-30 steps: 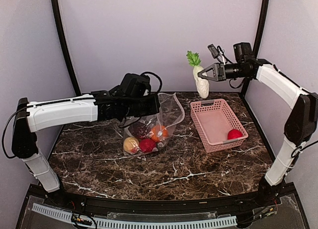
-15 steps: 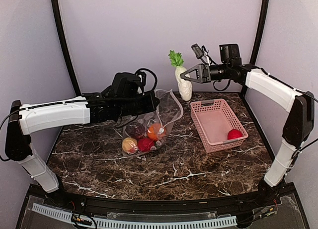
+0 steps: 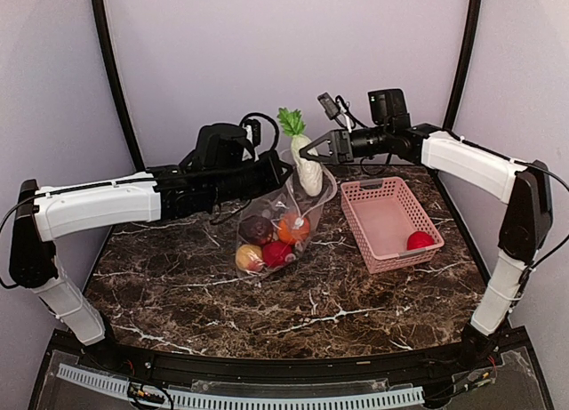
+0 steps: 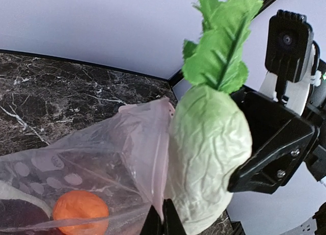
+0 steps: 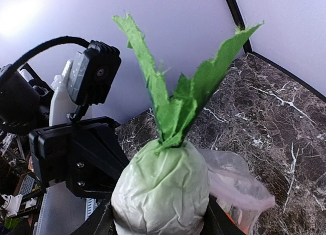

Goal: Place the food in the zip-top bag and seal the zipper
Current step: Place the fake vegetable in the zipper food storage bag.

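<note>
Overhead, your right pincer (image 3: 311,152) is bringing the white radish (image 3: 308,172) leftward, gripping it at the mouth of the zip-top bag (image 3: 316,205). Left wrist: left pincer (image 4: 162,222) is pinching the bag rim. Right wrist: radish leaves are pointing up.

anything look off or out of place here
Nothing spilled or damaged. One red food sits alone in the pink basket, apart from the other foods inside the bag.

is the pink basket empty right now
No, one red round toy food lies in the near right corner of the pink basket in the top view.
</note>
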